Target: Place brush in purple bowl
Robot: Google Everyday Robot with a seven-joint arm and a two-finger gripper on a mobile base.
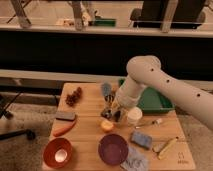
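The brush (pixel 106 91) looks light and stiff, with soft bristles at its head, so the thin handle is the place to take it. Its head shows just above-left of the claw (pixel 113 112), over the table (pixel 90 135), well apart from the purple bowl (pixel 113 149). Whether the claw is clenched on the handle, I cannot tell

Gripper (pixel 113 113): detail too small to tell, 12 o'clock of purple bowl (pixel 113 149).
Arm (pixel 170 92): cut off at 3 o'clock edge.
Tray (pixel 155 102): partly behind arm.

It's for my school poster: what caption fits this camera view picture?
The robot's gripper is high above the table, and the purple bowl sits nearer the camera.
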